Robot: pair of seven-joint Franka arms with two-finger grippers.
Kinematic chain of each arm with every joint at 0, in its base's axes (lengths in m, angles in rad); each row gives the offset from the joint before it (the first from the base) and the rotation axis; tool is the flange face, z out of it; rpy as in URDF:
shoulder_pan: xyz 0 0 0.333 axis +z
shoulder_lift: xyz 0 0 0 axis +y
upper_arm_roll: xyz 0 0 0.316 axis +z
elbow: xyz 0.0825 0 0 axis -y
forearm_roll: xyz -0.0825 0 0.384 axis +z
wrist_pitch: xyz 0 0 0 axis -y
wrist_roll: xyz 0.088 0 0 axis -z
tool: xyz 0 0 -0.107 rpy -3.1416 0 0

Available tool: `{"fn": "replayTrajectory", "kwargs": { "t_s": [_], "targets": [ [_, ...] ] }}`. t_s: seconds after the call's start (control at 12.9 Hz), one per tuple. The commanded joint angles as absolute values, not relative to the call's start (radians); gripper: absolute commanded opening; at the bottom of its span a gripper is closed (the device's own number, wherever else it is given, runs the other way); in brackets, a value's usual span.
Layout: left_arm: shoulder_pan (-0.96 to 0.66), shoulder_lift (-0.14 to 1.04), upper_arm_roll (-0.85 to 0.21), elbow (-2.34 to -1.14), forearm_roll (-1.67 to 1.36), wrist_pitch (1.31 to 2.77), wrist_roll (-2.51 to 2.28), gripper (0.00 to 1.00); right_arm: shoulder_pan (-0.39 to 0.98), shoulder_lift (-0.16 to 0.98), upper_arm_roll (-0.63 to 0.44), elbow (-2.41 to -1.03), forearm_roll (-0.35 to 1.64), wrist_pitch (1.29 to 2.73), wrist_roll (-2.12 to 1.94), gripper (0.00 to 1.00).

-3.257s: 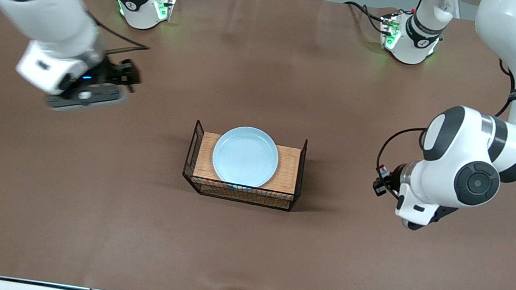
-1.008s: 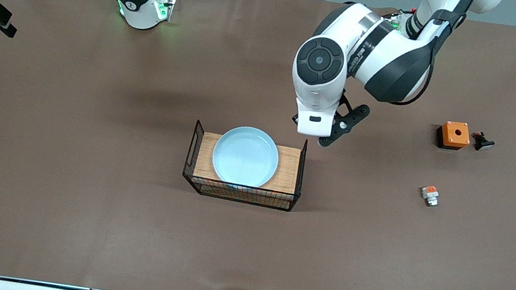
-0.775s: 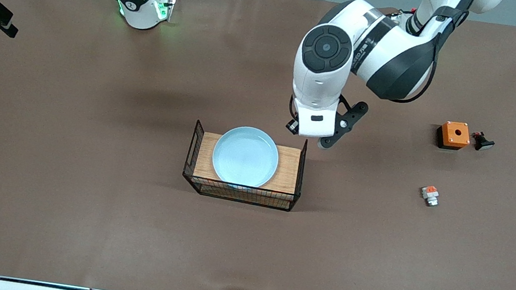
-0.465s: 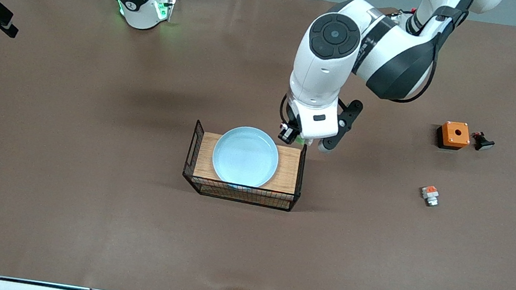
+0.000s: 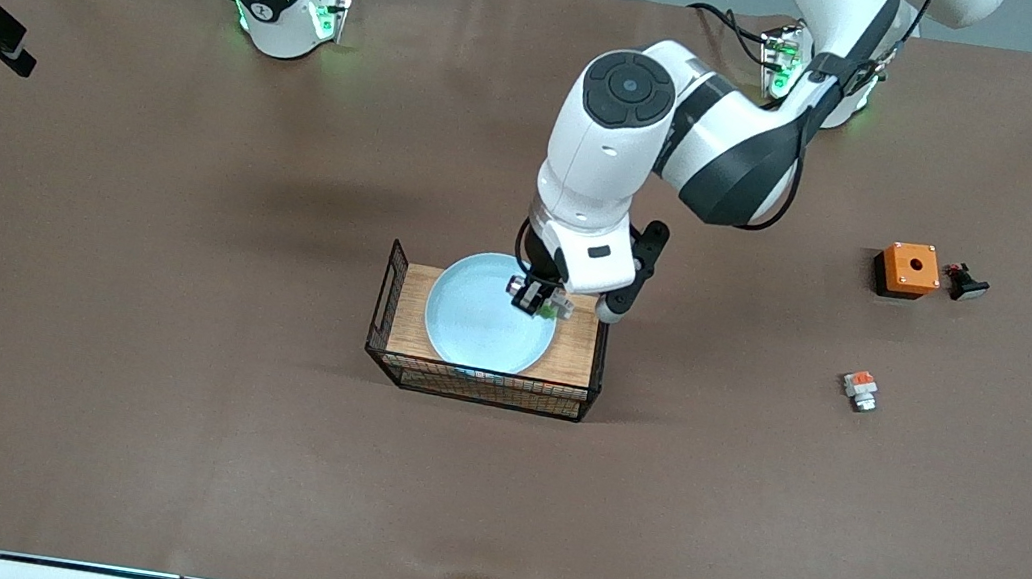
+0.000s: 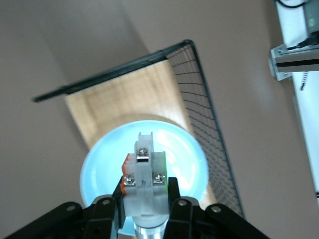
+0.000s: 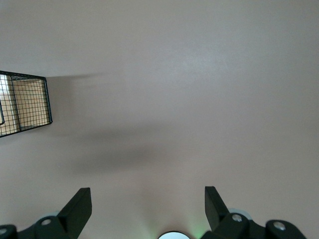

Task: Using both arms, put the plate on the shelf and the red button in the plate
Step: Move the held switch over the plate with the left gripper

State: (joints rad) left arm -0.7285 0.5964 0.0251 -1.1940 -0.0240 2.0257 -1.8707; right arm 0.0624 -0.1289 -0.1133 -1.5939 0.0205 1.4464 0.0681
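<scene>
The left claw [image 5: 542, 304] grips the red button [image 6: 144, 173] over the plate [image 5: 481, 325] in the wire basket [image 5: 391, 317] – the right claw [image 7: 147, 206] waits wide over bare tabletop [image 7: 199, 99].

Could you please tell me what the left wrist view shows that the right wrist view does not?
Only the left wrist view shows the left gripper shut on the red button, held over the plate that lies on the basket's wooden floor. Only the right wrist view shows the right gripper, open over bare table toward the right arm's end, where that arm waits. Both show the wire basket and the brown table.
</scene>
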Motion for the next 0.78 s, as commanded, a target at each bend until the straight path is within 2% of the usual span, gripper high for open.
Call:
{"fn": "replayTrajectory", "kwargs": {
  "t_s": [0.0, 0.31, 0.7],
  "targets": [
    [-0.742, 0.609, 0.063, -1.181, -0.003, 2.092, -1.902, 0.13, 0.060, -0.153, -0.115, -1.620, 0.037, 1.459, 0.060, 1.00],
    [-0.771, 0.647, 0.092, -1.183, 0.006, 2.207, -1.966, 0.13, 0.060, -0.152, -0.115, -1.620, 0.034, 1.459, 0.049, 1.00],
    [-0.882, 0.712, 0.181, -1.186, 0.006, 2.267, -2.028, 0.13, 0.060, -0.149, -0.115, -1.620, 0.031, 1.459, 0.049, 1.00]
  ]
}}
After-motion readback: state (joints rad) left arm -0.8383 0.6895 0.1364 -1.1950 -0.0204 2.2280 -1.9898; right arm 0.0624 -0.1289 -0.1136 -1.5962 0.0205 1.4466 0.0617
